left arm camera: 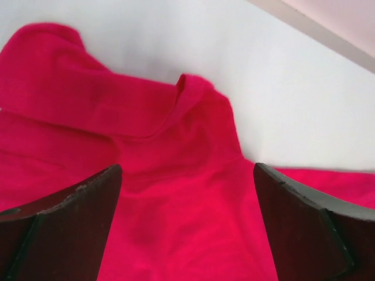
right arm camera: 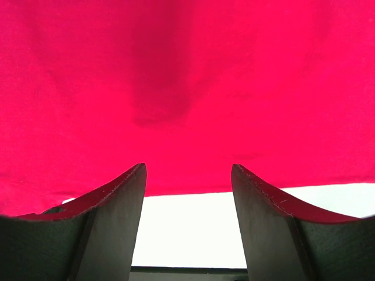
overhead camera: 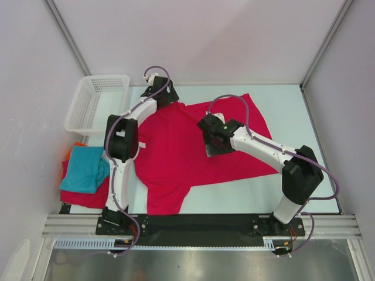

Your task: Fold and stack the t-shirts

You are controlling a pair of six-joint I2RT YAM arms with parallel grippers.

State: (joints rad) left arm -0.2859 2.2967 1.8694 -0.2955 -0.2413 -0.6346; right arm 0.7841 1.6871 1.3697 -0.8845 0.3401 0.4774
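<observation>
Surface: pale table (overhead camera: 304,117) enclosed by plain light walls (overhead camera: 205,35), with an aluminium rail (overhead camera: 199,224) along the near edge. White mesh basket (overhead camera: 96,102) in the far-left corner. Crimson t-shirt (overhead camera: 176,152) spread flat mid-table. Stack at the left edge: teal t-shirt (overhead camera: 85,170) atop red t-shirt (overhead camera: 88,199), orange t-shirt (overhead camera: 69,153) peeking out behind. Left gripper (left arm camera: 187,181) spread wide over the crimson shirt's far edge, holding nothing. Right gripper (right arm camera: 187,175) also spread, over its right half, empty.
</observation>
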